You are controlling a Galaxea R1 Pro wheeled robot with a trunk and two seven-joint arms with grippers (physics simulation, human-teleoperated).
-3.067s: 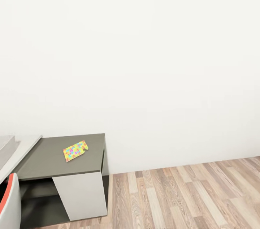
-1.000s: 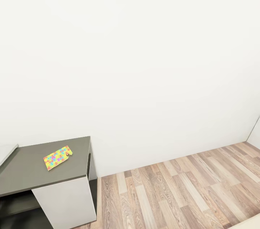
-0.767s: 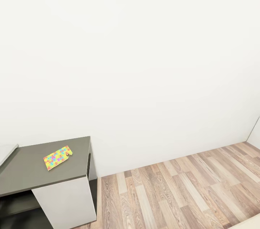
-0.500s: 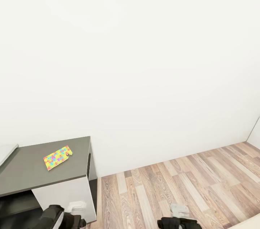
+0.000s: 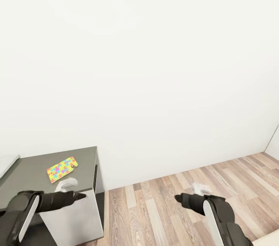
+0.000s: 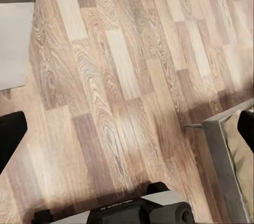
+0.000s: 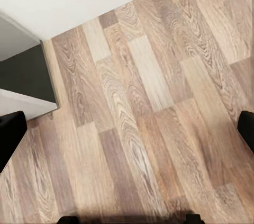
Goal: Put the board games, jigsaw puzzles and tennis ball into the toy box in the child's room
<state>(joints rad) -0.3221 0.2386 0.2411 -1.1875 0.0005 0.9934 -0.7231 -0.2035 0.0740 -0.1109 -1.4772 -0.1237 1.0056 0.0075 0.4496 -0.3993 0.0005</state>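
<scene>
From here I judge the job far from finished: one jigsaw puzzle (image 5: 62,169) lies loose on the dark grey surface (image 5: 35,178) at the lower left of the head view, not in any bin, and I see neither the toy box nor the other toys. It is a thin flat slab of interlocked yellow, blue, green and pink pieces, lying askew with one corner toward the wall.

My left hand (image 5: 69,189) hangs at the lower left, just below the puzzle in the frame, carrying nothing. In its wrist view the black fingers (image 6: 10,139) sit at opposite edges over bare wood floor (image 6: 121,86), so it is spread wide. My right hand (image 5: 193,193) is at the lower right over the floor, likewise wide and empty, its fingers (image 7: 10,134) at the frame edges.
</scene>
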